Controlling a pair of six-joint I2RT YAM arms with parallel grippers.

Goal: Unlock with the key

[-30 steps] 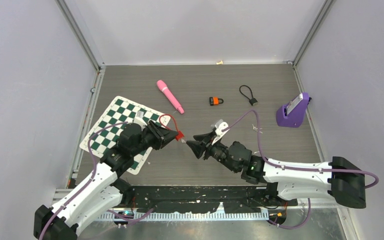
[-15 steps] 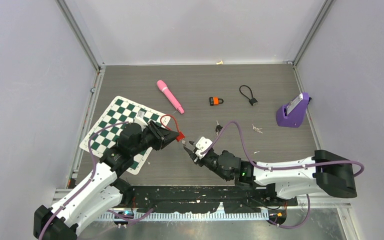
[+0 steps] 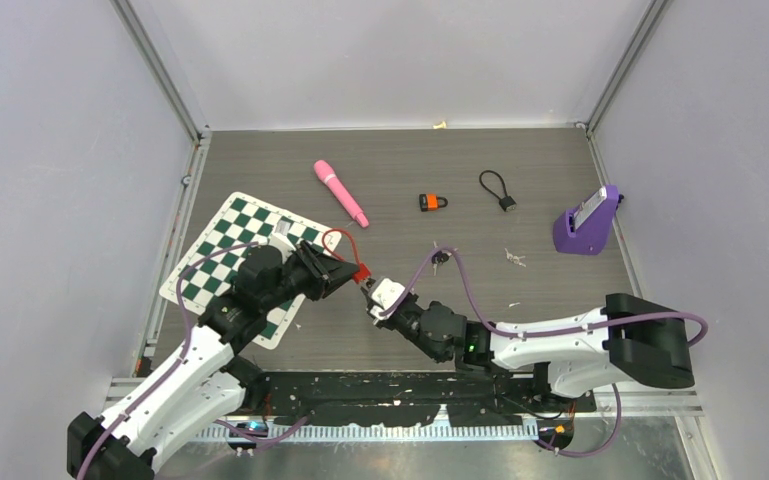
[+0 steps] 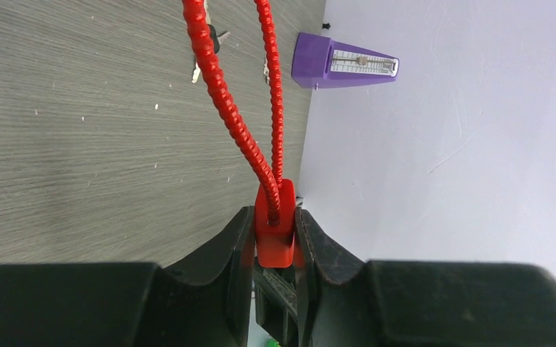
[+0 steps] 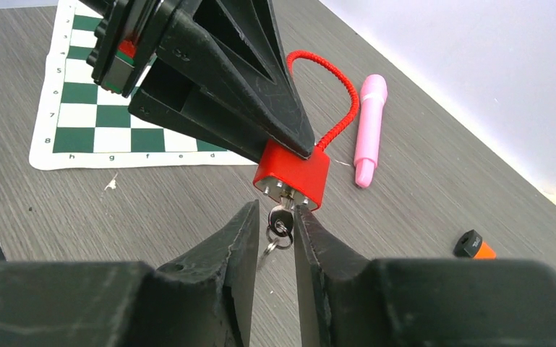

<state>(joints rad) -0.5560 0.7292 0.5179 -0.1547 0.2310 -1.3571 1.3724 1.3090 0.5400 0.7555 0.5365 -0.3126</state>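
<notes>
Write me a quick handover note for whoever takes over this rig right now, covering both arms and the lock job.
Left gripper: shut on the red cable lock, keyhole end facing the right arm.
Right gripper: fingers flank the key; a firm pinch can't be confirmed.
Done: key sits in the keyhole.
Left: pinch the key, turn it, release the cable; both cable ends enter the lock body.
</notes>
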